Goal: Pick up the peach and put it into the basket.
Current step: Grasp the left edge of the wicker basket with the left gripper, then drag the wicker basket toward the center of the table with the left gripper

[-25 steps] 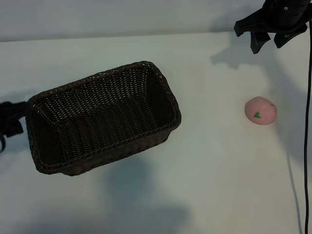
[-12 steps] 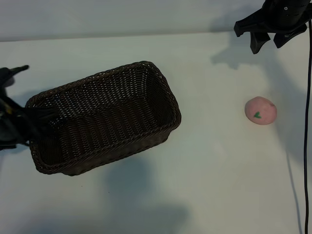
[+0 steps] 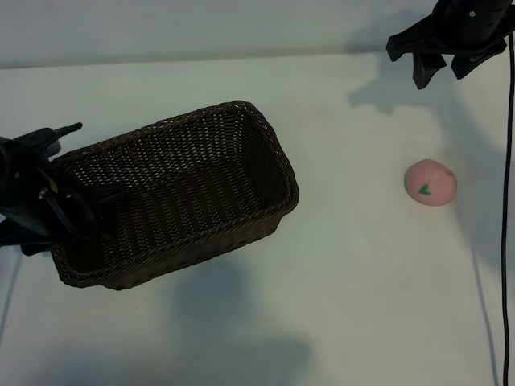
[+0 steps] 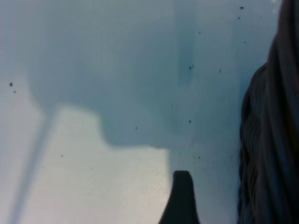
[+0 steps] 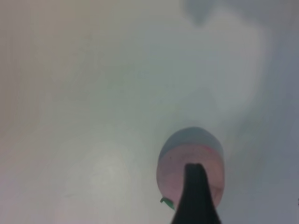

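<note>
While my left claw [image 3: 68, 173] sits low at the near-left short end of the large rectangular dark-brown woven wicker basket [image 3: 173, 193], its fingers are spread, one seemingly inside the rim and the other outside; I can't tell if either touches the weave. Left wrist view shows one dark fingertip [image 4: 181, 198] over bare white table [image 4: 93, 177], basket wall [image 4: 271, 140] just beside it. It holds nothing. My right claw [image 3: 441, 68] hangs at the far right corner, jaws apart, empty. Small round pale-pink toy peach with a green leaf mark [image 3: 430, 182] lies on the table well right of the basket and nearer the camera than the right claw; right wrist view has it below a fingertip [image 5: 195, 193]. Progress: nothing done. Peach not gripped, not lifted, basket empty. Pick, carry and drop all remain.
</note>
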